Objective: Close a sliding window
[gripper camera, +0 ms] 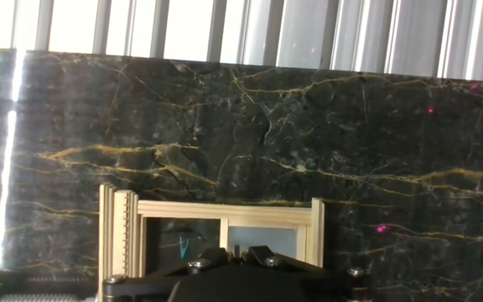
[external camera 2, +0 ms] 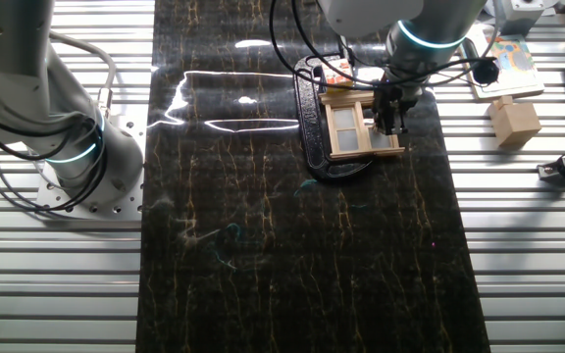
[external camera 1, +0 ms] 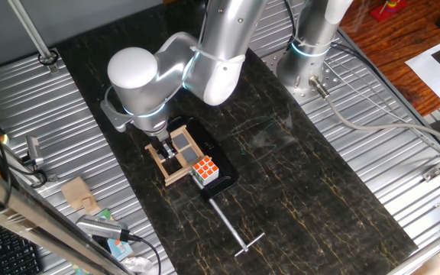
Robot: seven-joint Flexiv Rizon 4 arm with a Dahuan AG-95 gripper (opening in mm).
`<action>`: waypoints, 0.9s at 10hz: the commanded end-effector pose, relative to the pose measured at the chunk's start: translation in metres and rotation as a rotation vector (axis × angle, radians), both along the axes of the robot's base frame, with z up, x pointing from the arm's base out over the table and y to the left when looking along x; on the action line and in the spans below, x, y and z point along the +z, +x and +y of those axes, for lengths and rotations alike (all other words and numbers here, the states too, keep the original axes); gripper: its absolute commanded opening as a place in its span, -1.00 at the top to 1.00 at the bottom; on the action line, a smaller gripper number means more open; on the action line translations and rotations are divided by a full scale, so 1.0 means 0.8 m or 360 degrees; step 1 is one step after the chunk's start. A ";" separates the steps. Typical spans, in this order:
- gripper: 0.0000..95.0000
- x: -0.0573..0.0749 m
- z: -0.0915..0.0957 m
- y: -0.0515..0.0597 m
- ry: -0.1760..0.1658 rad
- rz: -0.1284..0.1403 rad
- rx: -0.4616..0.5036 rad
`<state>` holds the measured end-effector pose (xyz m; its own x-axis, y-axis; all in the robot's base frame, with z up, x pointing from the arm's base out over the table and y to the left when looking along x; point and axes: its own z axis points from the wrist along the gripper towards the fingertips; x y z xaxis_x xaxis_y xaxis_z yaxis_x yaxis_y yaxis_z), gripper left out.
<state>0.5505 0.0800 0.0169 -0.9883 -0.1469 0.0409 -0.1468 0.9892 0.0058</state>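
The gripper (external camera 1: pixel 164 147) is pressing down onto the sliding window (external camera 1: pixel 176 155), which is lying flat on its black base near the bench's long edge; finger spread cannot be told. Next, probably pushing the sash along its track.

**Silver arm, black gripper**

The arm (external camera 1: pixel 205 53) is smooth silver-grey with rounded joint housings and thin glowing cyan rings at the joints. Black cables loop along its upper links. The gripper (external camera 2: pixel 390 108) is black; in the hand view its body shows small silver screws near the fingers
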 end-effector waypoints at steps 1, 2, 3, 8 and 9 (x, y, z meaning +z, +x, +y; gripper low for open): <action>1.00 0.000 0.000 0.000 0.0001 -0.0002 -0.0006; 1.00 -0.001 0.003 0.000 0.0002 -0.0002 -0.0013; 1.00 -0.002 0.004 0.000 0.0002 -0.0002 -0.0018; 1.00 -0.001 0.006 0.000 0.0007 -0.0005 -0.0019; 1.00 -0.001 0.007 0.000 0.0008 -0.0006 -0.0020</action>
